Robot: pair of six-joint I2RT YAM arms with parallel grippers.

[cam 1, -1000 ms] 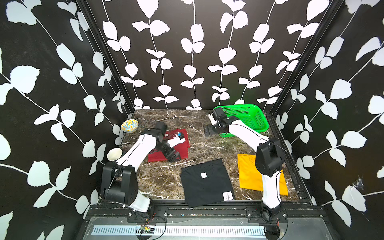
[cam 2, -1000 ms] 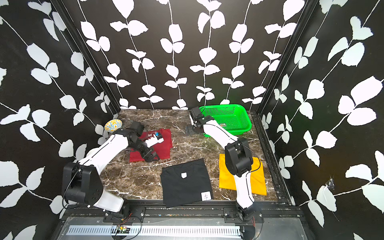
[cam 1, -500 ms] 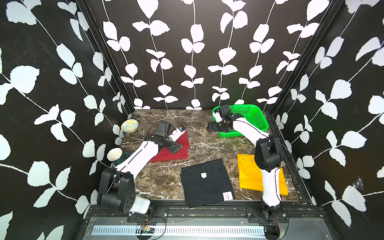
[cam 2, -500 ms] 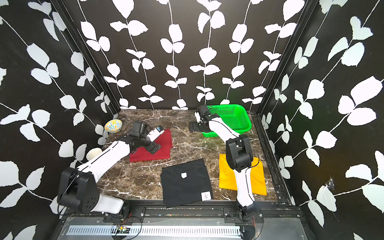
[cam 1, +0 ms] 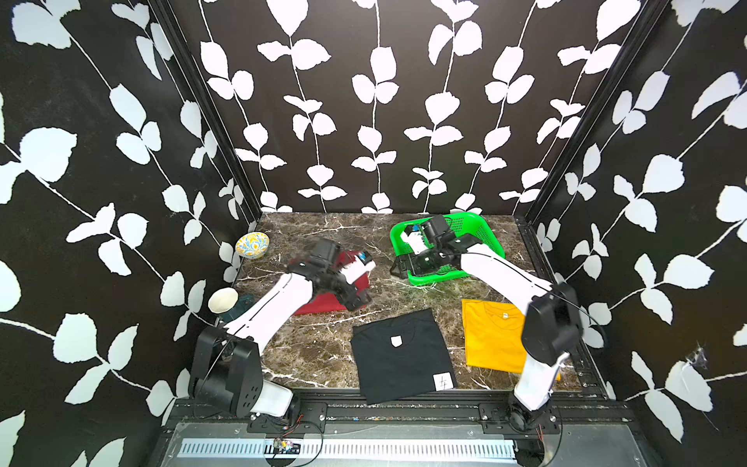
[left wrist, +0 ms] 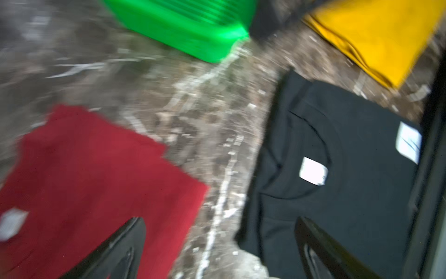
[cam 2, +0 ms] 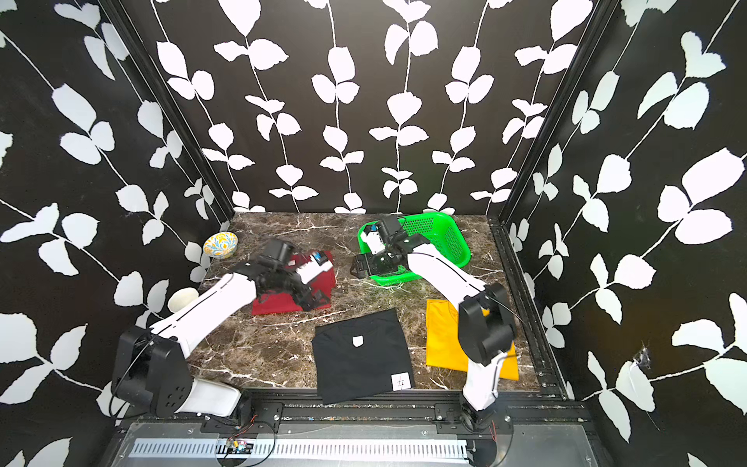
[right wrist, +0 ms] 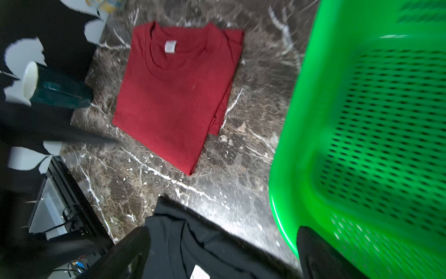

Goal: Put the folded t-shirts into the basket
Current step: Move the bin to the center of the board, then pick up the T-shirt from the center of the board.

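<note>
L gripper (cam 1: 355, 298) is up off red tee (cam 1: 323, 304) at 10 o'clock, R gripper (cam 1: 404, 267) has slid over basket (cam 1: 479, 238) rim at 1 o'clock, both wide & empty, so nothing's binned yet.

Basket (cam 1: 481, 232) glossy plastic; red tee (right wrist: 173, 96), blk tee (cam 1: 400, 356), yel tee (cam 1: 493, 335) matt cloth.

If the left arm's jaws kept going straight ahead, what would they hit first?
Likely the bare brown marble tabletop, in the gap between the folded red t-shirt and folded black t-shirt. Depth unclear.
</note>
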